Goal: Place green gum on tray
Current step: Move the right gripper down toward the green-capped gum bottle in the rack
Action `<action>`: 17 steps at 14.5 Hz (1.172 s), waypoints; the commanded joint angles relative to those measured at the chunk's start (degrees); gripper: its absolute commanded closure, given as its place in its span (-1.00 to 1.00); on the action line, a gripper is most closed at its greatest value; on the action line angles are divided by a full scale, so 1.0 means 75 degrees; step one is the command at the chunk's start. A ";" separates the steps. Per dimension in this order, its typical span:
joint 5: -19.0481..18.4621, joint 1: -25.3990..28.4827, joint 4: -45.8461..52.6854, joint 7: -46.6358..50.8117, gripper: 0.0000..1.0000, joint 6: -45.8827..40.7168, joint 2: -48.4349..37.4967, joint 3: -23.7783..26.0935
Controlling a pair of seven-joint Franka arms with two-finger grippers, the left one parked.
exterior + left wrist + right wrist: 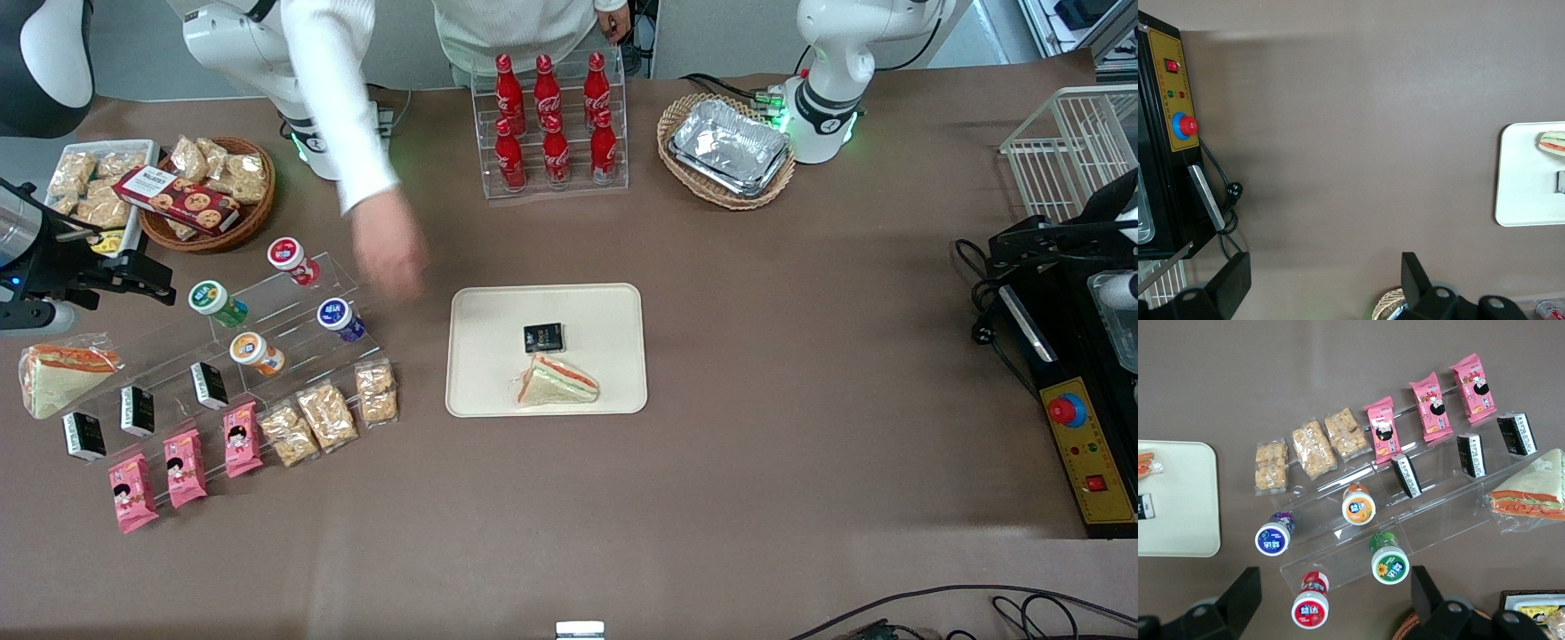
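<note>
Front view: the gripper (133, 274) hangs at the working arm's end of the table, just beside the clear stepped stand (267, 333) and near the green gum (216, 302). In the right wrist view its two fingers (1238, 597) are spread wide, with nothing between them. The green gum (1389, 562) stands on an upper step of the stand, label up, apart from the fingers. On the same step is the red gum (292, 260); one step nearer the camera are the orange gum (257, 353) and the purple gum (340, 320).

The tray (545, 350) lies flat mid-table, well apart from the green gum. On it rest a wrapped sandwich (557, 382) and a small black packet (543, 338), close together; whether they touch is hard to tell.

A person's hand (388, 251) in a white sleeve hovers above the table between the stand and the tray, blurred.
</note>
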 commanded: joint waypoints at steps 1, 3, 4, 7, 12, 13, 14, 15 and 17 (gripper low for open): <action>-0.0054 -0.0006 0.0116 -0.0036 -1.00 0.0127 0.0059 -0.0049; -0.0020 -0.0006 0.0128 -0.0292 -1.00 0.0127 0.0071 -0.0131; 0.0050 -0.0006 0.0116 -0.0944 -1.00 0.0151 0.0106 -0.0259; 0.0449 0.0006 0.0081 -0.2961 -1.00 0.0501 0.0165 -0.0822; 0.0461 0.0017 -0.0526 -0.4230 -1.00 0.0654 -0.0267 -0.1139; 0.0450 0.0029 -0.0981 -0.4231 -1.00 0.0864 -0.0524 -0.1186; 0.0450 0.0029 -0.1600 -0.4208 -1.00 0.1202 -0.0863 -0.1186; 0.0450 0.0029 -0.2337 -0.4196 -1.00 0.1693 -0.1238 -0.1198; 0.0426 0.0029 -0.3675 -0.4161 -1.00 0.2608 -0.1895 -0.1198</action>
